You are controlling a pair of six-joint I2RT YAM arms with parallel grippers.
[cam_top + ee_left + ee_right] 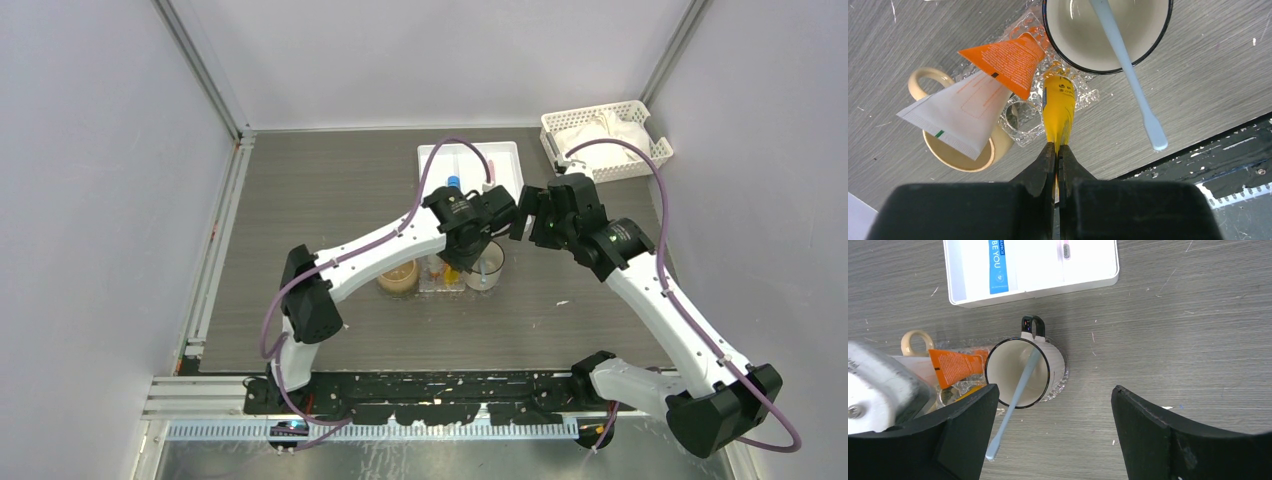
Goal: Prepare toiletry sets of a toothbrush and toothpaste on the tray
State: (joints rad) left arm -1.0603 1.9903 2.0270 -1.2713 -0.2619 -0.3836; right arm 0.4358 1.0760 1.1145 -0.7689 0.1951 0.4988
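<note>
Partway | yellow tube [1058, 107] pinched in shut left claw [1057, 150], over clear holder | orange tube [1008, 60] in clear holder, brush [1128, 75] in mug [1153, 45] | right claw [1055, 390] spread, empty, above table | left: blue tube [998, 265] (on tray)

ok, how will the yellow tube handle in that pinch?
Probably soft: the left gripper pinches the yellow tube by its flat tail, jaws nearly together, so it may swing or sag. Likely light for its size, being small beside the mug. The glossy skin could slip.
</note>
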